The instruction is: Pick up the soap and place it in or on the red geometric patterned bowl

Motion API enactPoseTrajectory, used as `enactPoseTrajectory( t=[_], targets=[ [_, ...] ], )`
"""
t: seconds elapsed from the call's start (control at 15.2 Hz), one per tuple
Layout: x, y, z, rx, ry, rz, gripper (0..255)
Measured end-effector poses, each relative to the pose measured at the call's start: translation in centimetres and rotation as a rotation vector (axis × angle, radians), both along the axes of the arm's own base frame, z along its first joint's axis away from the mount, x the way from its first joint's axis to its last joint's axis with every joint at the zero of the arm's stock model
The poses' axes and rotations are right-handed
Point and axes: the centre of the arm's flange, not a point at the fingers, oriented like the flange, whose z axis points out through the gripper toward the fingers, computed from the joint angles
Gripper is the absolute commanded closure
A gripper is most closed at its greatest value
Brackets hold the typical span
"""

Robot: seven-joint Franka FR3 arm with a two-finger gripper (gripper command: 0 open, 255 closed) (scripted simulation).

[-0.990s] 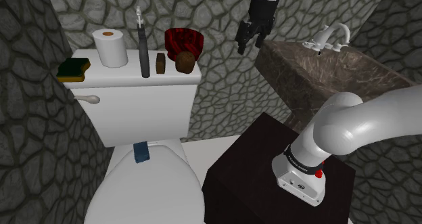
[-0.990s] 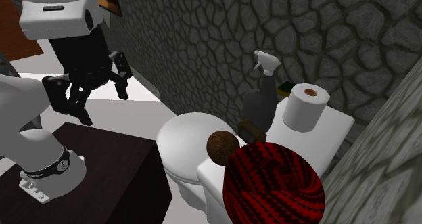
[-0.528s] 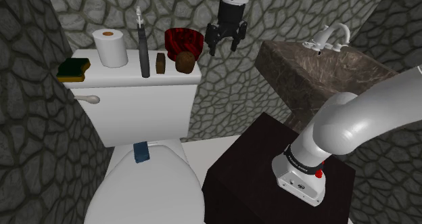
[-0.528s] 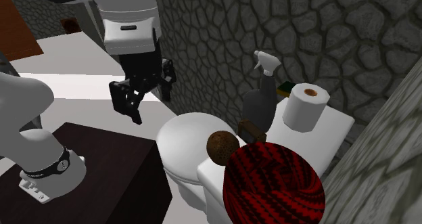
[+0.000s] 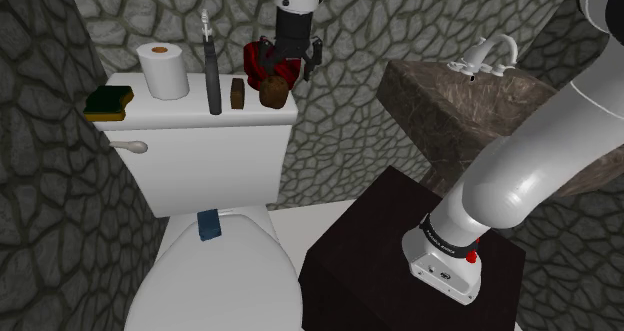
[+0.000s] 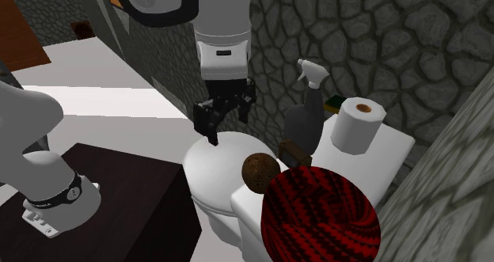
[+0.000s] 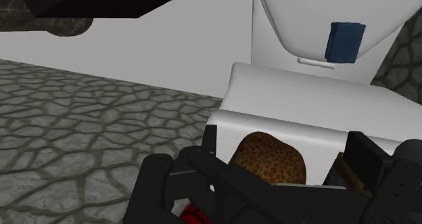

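Note:
On the white toilet tank (image 5: 170, 115) stand a red, black-patterned bowl (image 5: 257, 53) (image 6: 321, 213), a brown speckled ball (image 5: 273, 94) (image 6: 260, 172) (image 7: 270, 163) and a small brown bar (image 5: 238, 93) (image 6: 294, 151), apparently the soap. My black gripper (image 5: 288, 59) (image 6: 224, 118) (image 7: 287, 155) hangs open just above the ball and in front of the bowl, partly hiding it. It touches nothing. In the wrist view the ball lies between the spread fingers, below them. The brown bar sits just inside one finger.
A dark spray bottle (image 5: 212, 74) (image 6: 305, 114), a toilet paper roll (image 5: 163, 69) (image 6: 356, 126) and a green-and-yellow sponge (image 5: 108, 102) share the tank top. A blue block (image 5: 208, 224) (image 7: 345, 41) lies on the toilet lid. A brown sink counter (image 5: 470, 104) stands at the shoulder view's right.
The arm has swung to the shoulder view's left, from near the sink counter to above the tank's bowl end. The fingers stayed open. Nothing on the tank moved.

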Motion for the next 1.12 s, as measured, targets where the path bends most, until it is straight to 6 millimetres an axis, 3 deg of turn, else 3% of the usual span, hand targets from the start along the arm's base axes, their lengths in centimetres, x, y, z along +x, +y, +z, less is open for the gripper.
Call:
enactPoseTrajectory(
  t=[0.73, 1.12],
  targets=[
    [13.8, 3.7, -4.2, 0.041, 0.000, -0.226, 0],
    [14.6, 3.9, -7.2, 0.045, 0.000, -0.249, 0]
  ],
)
